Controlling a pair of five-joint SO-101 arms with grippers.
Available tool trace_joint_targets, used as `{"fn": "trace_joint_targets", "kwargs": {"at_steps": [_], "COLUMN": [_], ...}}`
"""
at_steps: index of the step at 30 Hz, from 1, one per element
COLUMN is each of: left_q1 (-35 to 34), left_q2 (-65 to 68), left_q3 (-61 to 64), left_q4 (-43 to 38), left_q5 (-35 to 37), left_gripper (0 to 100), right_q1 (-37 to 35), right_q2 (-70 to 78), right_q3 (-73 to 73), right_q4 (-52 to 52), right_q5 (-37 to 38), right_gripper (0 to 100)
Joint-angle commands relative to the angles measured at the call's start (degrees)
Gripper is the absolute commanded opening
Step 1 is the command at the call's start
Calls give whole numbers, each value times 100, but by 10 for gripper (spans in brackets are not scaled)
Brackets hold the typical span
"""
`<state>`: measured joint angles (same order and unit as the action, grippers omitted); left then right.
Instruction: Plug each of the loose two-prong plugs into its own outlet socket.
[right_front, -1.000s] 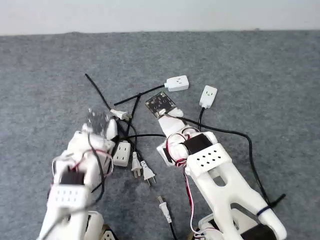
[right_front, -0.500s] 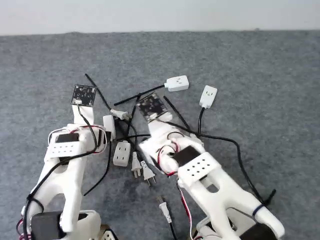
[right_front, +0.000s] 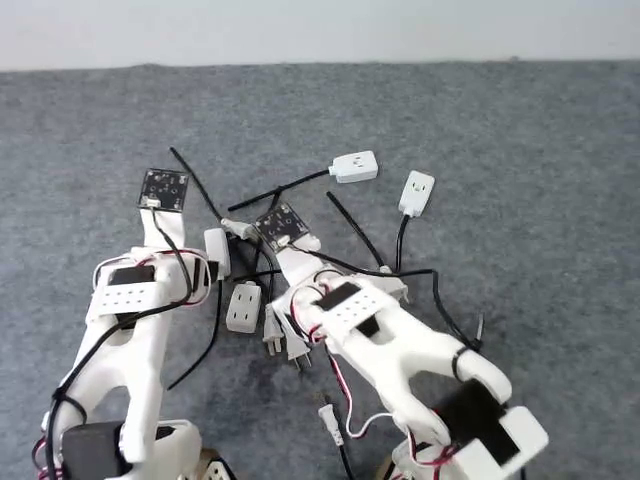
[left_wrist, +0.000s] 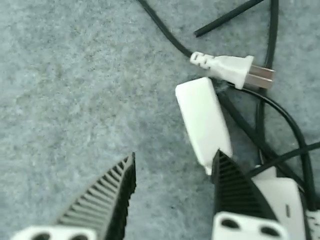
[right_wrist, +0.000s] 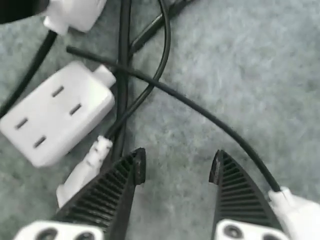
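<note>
Left fingers (left_wrist: 112, 192) apart beside socket (left_wrist: 202, 117)

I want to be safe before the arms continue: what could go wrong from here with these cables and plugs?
1. A black cord runs just ahead of the open right end effector; closing might pinch it instead of the white plug.
2. In the high view the right arm's own camera cable loops out beside it; moving could snag it on another cord.
3. One finger of the left end effector sits close to the white socket and may push it away.
</note>
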<state>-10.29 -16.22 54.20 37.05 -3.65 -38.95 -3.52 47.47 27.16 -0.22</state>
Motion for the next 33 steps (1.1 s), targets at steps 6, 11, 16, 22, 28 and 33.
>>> {"fn": "trace_joint_targets", "kwargs": {"at_steps": [6,11,16,22,28,33], "left_q1": [-360,-360,-360,-378,-387,-387], "left_q2": [0,0,0,0,9,9], "left_q3": [-215,-198,-189,-207,-207,-189], "left_q4": [-334,-440,-492,-492,-501,-633], "left_q5": [510,510,510,510,510,492], "left_gripper": [242,242,242,242,242,241], "right_q1": [-620,-954,-971,-1086,-1235,-1262], "right_q2": [66,84,31,13,13,13], "right_q3": [-668,-633,-554,-589,-1046,-1670], "right_q4": [488,505,593,1156,1763,2668], "right_q5": [-53,-35,-26,-26,-26,-62], "right_gripper": [207,206,207,207,207,206]}}
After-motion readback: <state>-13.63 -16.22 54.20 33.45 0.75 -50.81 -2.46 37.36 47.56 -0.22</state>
